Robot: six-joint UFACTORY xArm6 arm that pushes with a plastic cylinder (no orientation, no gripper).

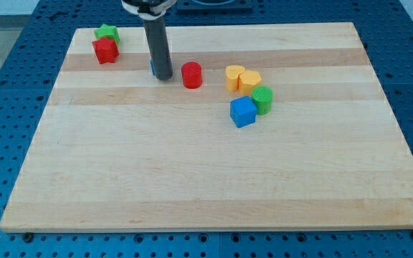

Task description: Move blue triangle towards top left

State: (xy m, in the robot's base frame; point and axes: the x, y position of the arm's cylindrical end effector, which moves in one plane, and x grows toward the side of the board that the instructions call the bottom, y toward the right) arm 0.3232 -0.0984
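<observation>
Tip (164,77) down beside red cylinder (191,74), blue triangle (153,68) mostly hidden.

My tip (163,77) rests on the board, rod upright.

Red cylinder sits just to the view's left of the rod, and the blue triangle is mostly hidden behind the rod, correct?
Not quite. The red cylinder sits just to the view's right of my tip, not its left. The rest holds: in the camera view only a sliver of the blue triangle shows at the rod's left edge.
</observation>
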